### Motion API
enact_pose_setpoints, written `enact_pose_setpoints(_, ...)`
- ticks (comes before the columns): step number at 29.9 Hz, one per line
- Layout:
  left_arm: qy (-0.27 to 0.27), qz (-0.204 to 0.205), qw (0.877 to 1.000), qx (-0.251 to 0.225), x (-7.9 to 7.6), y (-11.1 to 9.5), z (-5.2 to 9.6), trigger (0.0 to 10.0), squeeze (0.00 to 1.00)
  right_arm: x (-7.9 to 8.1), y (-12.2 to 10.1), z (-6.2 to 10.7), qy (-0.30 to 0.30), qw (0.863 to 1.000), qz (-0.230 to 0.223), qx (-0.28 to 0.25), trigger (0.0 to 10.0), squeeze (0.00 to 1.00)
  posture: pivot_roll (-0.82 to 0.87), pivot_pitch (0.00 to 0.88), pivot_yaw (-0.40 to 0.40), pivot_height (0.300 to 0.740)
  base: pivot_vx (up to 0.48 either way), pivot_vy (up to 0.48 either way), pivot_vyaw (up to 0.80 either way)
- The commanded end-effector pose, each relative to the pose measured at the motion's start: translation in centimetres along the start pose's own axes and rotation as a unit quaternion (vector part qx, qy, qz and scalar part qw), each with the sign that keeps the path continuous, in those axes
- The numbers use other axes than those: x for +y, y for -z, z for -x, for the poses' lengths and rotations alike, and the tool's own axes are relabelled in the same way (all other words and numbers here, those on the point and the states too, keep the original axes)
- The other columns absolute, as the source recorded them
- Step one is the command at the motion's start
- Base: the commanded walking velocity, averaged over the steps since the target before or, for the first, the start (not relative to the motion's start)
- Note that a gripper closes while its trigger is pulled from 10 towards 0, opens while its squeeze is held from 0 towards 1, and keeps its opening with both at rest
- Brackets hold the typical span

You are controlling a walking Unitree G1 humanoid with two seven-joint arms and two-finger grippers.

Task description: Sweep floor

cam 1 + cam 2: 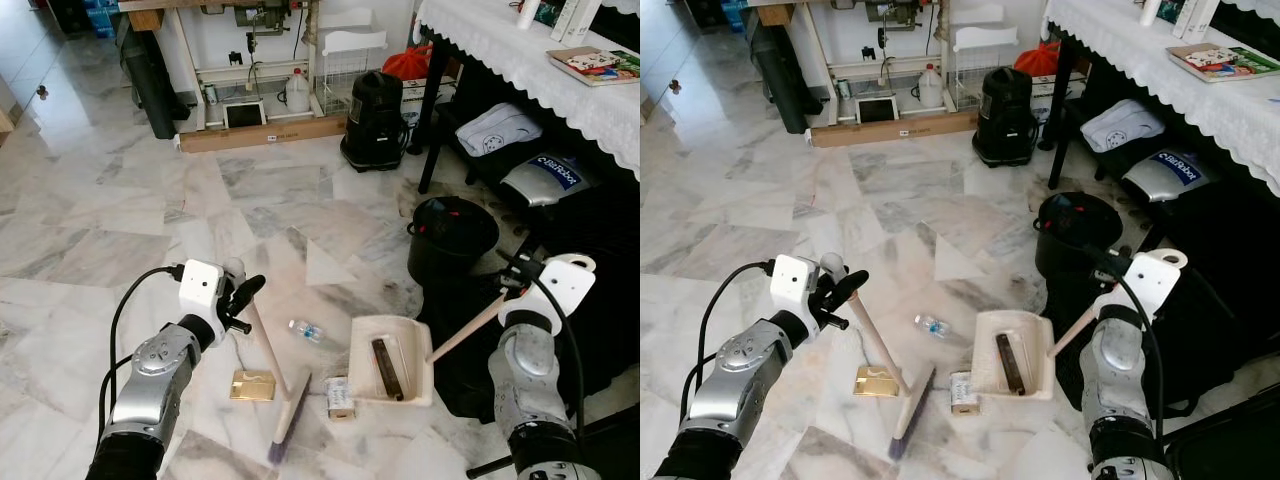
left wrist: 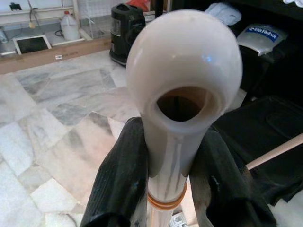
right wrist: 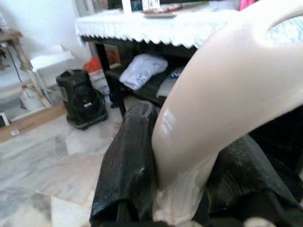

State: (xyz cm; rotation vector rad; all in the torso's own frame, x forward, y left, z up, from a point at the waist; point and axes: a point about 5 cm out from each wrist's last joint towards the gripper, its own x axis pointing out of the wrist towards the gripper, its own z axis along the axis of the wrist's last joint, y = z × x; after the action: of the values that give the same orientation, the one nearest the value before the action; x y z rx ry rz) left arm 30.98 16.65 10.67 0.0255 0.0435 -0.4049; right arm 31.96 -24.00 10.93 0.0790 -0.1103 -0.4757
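My matt black rubbery fingers (image 2: 118, 184) clamp the glossy cream plastic cap of a wooden broom handle (image 1: 266, 350), while the floor (image 1: 120, 200) is polished grey-veined marble, the dustpan (image 1: 390, 360) smooth pale plastic, the bucket (image 1: 452, 238) dull black, and the tablecloth (image 1: 520, 60) white lace-edged cloth.

- The setting was a home room with a marble-tiled floor (image 1: 110, 220).
- A table with a lace-edged cloth (image 1: 520, 60) stood at 2 o'clock.
- A sewing-machine stand (image 1: 250, 60) and a black vacuum cleaner (image 1: 375, 120) stood at 12 o'clock.
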Motion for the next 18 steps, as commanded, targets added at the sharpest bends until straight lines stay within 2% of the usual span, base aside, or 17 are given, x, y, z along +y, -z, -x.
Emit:
enact_pose_setpoints(1, -0.012, -0.015, 0.999, -0.027, 0.2, -1.1, -0.3, 10.0, 0.0, 0.3, -2.5, -0.8, -0.002, 0.999, -0.019, -0.042, 10.0, 0.0, -0.14, 0.042, 0.015, 0.74, 0.0, 0.0, 0.0)
enact_pose_setpoints(6, -0.06, -0.028, 0.996, -0.062, 0.6, -1.9, -0.5, 10.0, 0.0, 0.9, -2.5, -0.5, -0.013, 0.999, -0.02, -0.039, 10.0, 0.0, -0.14, 0.04, 0.013, 0.74, 0.0, 0.0, 0.0)
enact_pose_setpoints(12, -0.115, -0.038, 0.987, -0.103, 0.9, -2.6, -0.4, 10.0, 0.0, 1.4, -2.1, 0.7, -0.032, 0.999, -0.017, -0.034, 10.0, 0.0, -0.15, 0.027, 0.006, 0.74, 0.0, 0.0, 0.0)
enact_pose_setpoints(18, -0.124, -0.054, 0.983, -0.121, 0.4, -2.9, -0.5, 10.0, 0.0, 1.7, -2.0, 1.4, -0.041, 0.998, -0.021, -0.031, 10.0, 0.0, -0.15, 0.014, 0.0, 0.74, 0.0, 0.0, 0.0)
